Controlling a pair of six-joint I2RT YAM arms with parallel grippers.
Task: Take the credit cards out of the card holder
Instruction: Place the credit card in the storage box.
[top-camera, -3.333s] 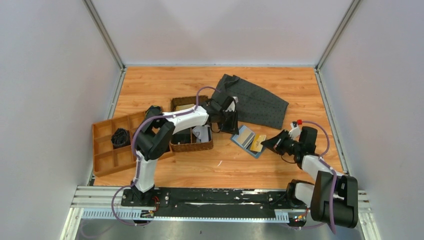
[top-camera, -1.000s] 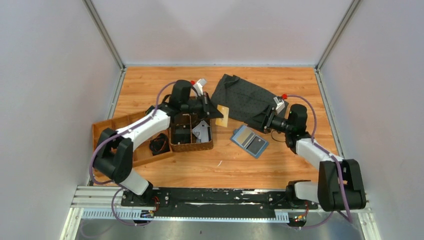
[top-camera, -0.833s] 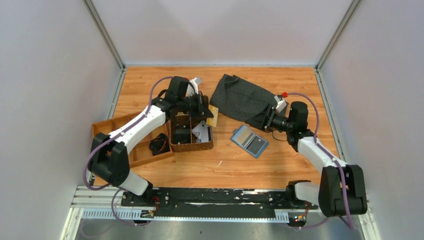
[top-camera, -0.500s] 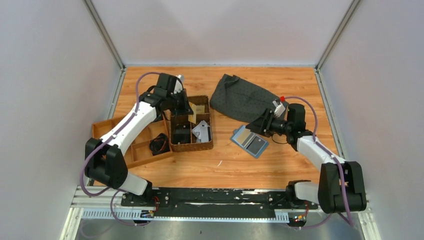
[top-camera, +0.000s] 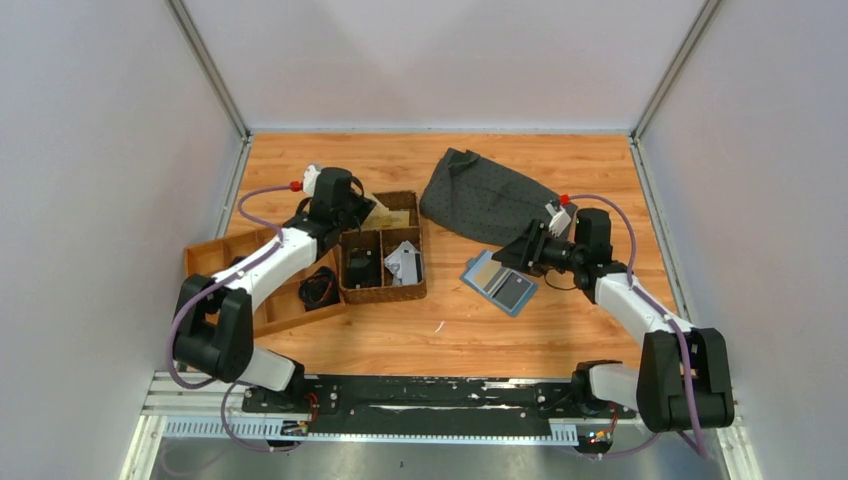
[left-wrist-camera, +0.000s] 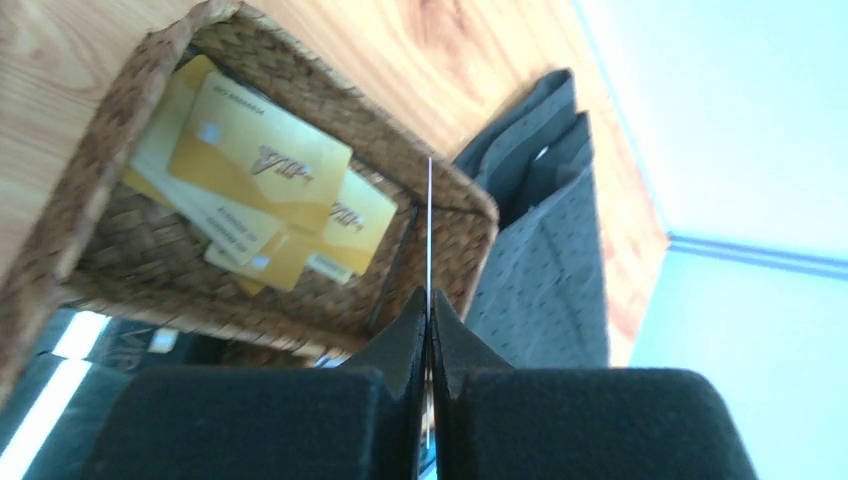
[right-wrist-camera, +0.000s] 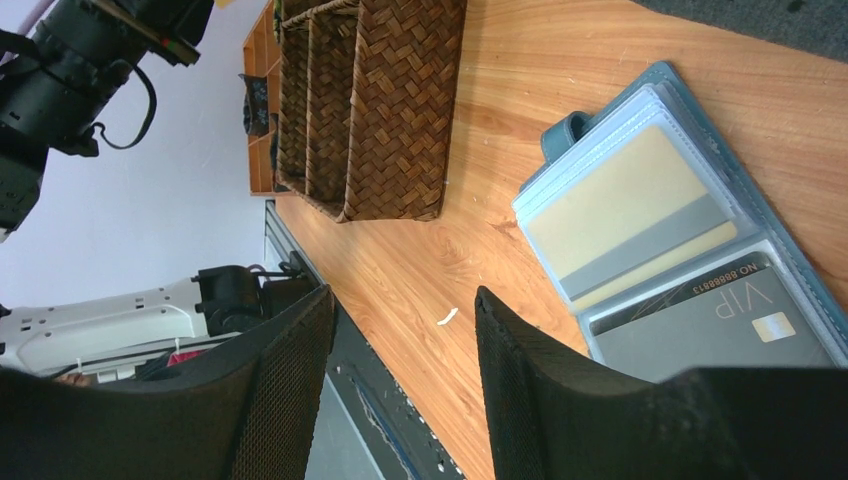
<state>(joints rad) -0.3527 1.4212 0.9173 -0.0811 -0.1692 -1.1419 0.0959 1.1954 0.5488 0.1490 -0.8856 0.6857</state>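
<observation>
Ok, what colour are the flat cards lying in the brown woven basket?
Golden yellow; the flat cards show clearest in the left wrist view.

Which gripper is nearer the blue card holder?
Right. The right gripper hovers open just beside the card holder; the left gripper, pinching a credit card, is away over the woven basket.

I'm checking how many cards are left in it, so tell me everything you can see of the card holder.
The card holder lies open and flat on the wooden table. Its cover looks like blue-teal leather, with a small strap tab at one edge. Two clear sleeves face up: one holds a pale gold card with a grey stripe, the other a dark grey VIP card. The right gripper hangs close by, jaws open, touching nothing.
</observation>
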